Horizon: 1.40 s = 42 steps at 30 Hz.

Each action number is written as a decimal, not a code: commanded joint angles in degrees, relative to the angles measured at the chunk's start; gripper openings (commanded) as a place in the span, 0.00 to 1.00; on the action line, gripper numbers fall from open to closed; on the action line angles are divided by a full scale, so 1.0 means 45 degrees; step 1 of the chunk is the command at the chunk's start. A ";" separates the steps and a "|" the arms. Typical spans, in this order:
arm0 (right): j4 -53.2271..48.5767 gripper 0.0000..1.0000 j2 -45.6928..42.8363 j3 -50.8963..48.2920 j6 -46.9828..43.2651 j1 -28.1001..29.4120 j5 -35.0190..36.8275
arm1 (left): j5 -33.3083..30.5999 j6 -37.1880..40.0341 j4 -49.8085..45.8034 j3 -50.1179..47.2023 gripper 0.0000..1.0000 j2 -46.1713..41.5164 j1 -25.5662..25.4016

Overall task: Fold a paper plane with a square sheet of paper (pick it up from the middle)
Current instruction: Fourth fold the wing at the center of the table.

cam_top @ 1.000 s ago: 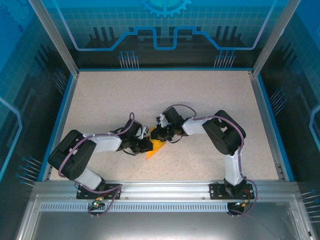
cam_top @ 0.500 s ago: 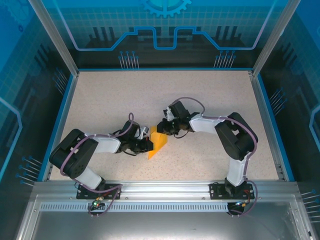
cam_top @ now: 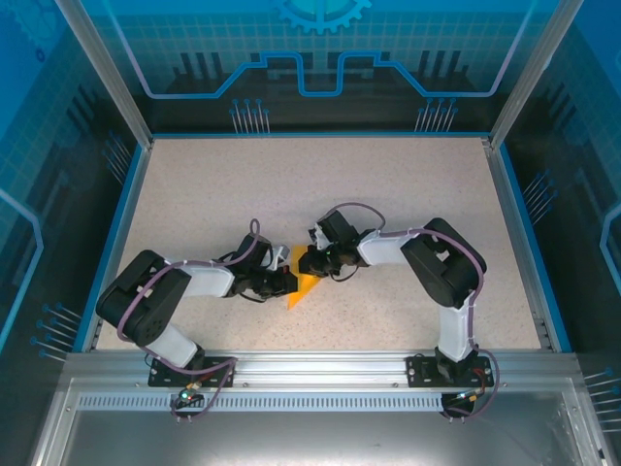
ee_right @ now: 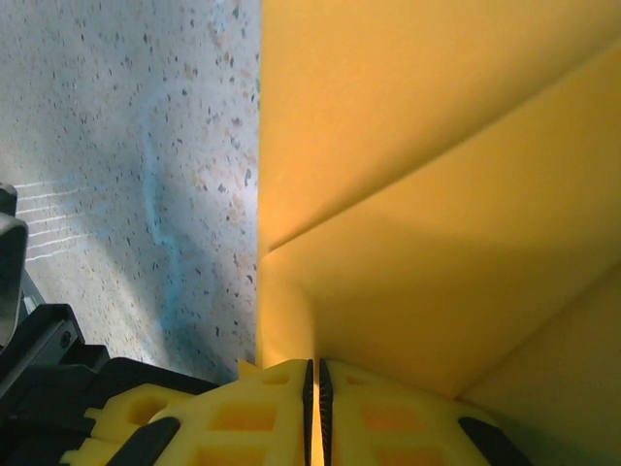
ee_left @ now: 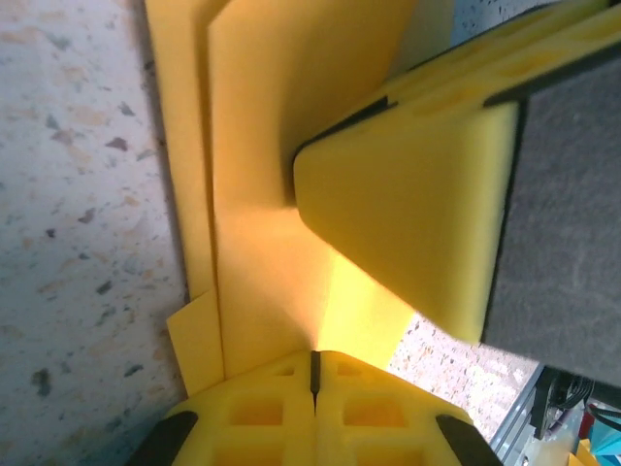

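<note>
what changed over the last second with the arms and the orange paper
The right tool pulled back to the right, uncovering more of the orange paper, then returned toward the left tool, so less paper shows now. Nothing was taken or let go: the left tool stays shut on the paper, the right stays slightly open against it. The left arm and the paper's spot on the table hardly changed.

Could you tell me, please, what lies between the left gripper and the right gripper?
The folded orange paper lies there. The top view shows it bridging the short gap between the left gripper and the right gripper, the left shut on it, the right slightly open against it.
</note>
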 commanded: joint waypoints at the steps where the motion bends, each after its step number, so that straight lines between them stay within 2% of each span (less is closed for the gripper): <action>1: -0.0243 0.13 0.0422 0.0190 -0.0013 -0.0533 0.1032 | -0.1522 0.0328 -0.2264 -0.0570 0.04 0.1060 -0.0011; 24: -0.0720 0.16 0.1202 0.1417 -0.0358 -0.2774 0.0723 | -0.1508 0.0243 -0.2288 -0.0579 0.04 0.1281 -0.0007; 32: -0.1413 0.16 0.1190 0.1956 -0.0737 -0.3096 0.0677 | -0.1449 0.0273 -0.2236 -0.0579 0.04 0.1301 0.0000; 38: -0.3159 0.16 0.0712 0.3002 -0.1633 -0.3134 0.1269 | -0.1344 0.0324 -0.2186 -0.0610 0.04 0.1272 -0.0011; 42: -0.3367 0.18 -0.0033 0.2808 -0.1852 -0.2954 0.0943 | -0.1175 0.0397 -0.2199 -0.0599 0.05 0.1108 -0.0011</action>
